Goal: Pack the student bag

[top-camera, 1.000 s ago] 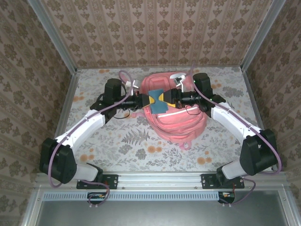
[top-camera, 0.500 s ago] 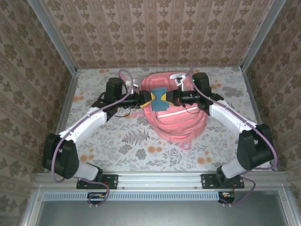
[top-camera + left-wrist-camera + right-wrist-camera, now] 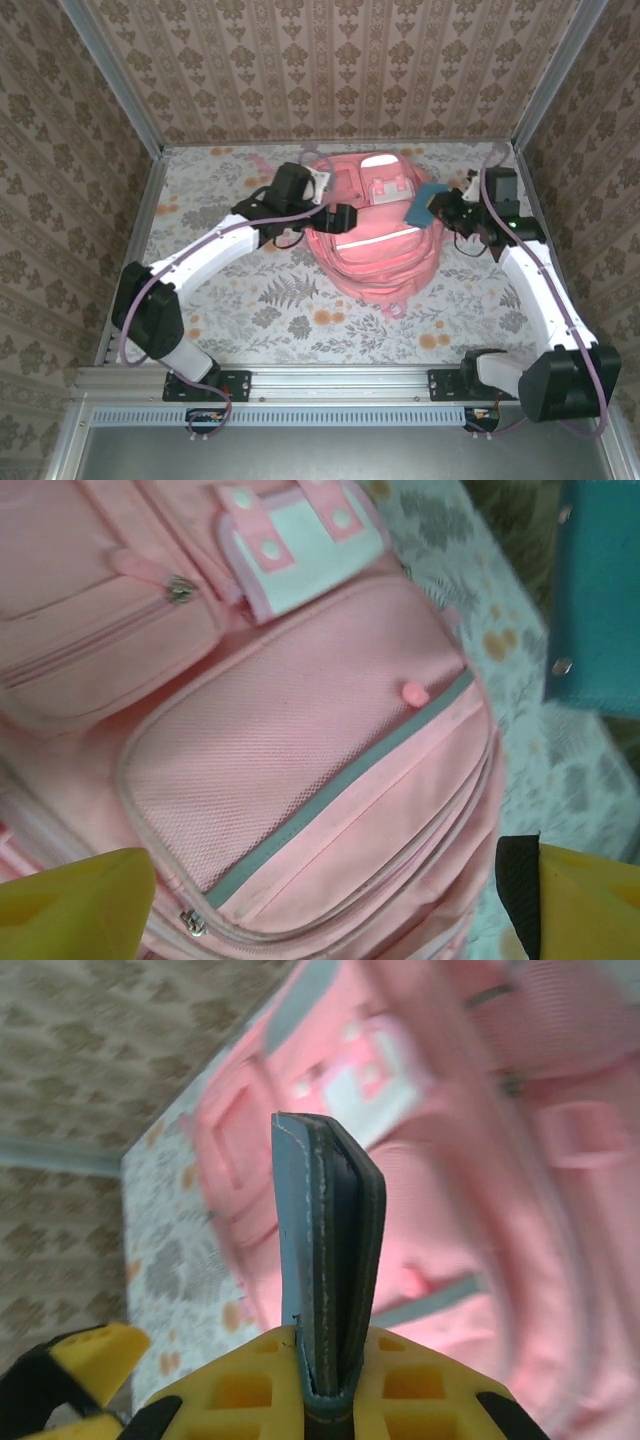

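The pink student bag (image 3: 375, 255) lies flat in the middle of the table, front pockets up. My left gripper (image 3: 341, 216) hovers open over the bag's left side. Its yellow fingers (image 3: 70, 910) straddle the bag's front pocket (image 3: 300, 730) and grey stripe with nothing between them. My right gripper (image 3: 446, 207) is shut on a small teal pencil case (image 3: 428, 203), held in the air at the bag's upper right edge. In the right wrist view the case (image 3: 330, 1250) stands edge-on, clamped between the yellow fingers (image 3: 240, 1390), with the bag (image 3: 470, 1160) blurred behind. The case (image 3: 600, 590) also shows from the left wrist.
The floral tabletop (image 3: 250, 300) lies bare in front of the bag and to its left. Patterned walls (image 3: 320, 70) close off the back and both sides, with metal posts at the corners.
The left gripper has let go of the pencil case, opened and swung over the bag's front. The right gripper has shut on the case and carried it right, off the bag's top.
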### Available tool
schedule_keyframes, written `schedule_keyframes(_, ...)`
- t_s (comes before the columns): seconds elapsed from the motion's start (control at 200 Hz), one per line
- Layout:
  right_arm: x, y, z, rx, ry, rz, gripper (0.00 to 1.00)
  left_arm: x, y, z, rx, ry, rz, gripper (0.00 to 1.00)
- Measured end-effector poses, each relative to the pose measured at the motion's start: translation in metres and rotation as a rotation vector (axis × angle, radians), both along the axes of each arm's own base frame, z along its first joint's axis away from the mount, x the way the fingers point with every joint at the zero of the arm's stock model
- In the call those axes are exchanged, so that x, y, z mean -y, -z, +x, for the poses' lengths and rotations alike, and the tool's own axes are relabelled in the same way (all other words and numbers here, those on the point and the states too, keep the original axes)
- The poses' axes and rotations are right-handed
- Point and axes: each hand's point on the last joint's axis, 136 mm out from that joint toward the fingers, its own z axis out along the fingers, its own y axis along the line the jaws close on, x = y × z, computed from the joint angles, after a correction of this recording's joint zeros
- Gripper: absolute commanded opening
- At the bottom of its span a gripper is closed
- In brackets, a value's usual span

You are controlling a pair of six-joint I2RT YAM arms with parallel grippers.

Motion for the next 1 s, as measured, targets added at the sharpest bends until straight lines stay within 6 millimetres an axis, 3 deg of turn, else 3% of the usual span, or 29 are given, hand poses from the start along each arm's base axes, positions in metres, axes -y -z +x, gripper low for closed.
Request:
schedule_keyframes(0.185, 0.046, 0.031, -0.029, -0.110, 0.158, -0.023, 0.08, 0.040, 0.024, -0.020, 0.109, 0.176, 0.159, 0.93)
schedule_keyframes(0.3, 0.053, 0.043, -0.041, -0.157, 0.188, -0.018, 0.09, 0.062, 0.037, -0.022, 0.151, 0.259, 0.235, 0.90)
schedule_keyframes(0.47, 0.054, 0.046, -0.049, -0.171, 0.196, -0.016, 0.09, 0.085, 0.066, -0.028, 0.166, 0.370, 0.347, 0.83)
schedule_keyframes(0.75, 0.055, 0.046, -0.051, -0.166, 0.199, -0.014, 0.10, 0.099, 0.105, -0.038, 0.113, 0.484, 0.453, 0.63)
schedule_keyframes(1.0, 0.053, 0.052, -0.054, -0.180, 0.196, -0.010, 0.10, 0.100, 0.098, -0.038, 0.106, 0.499, 0.455, 0.32)
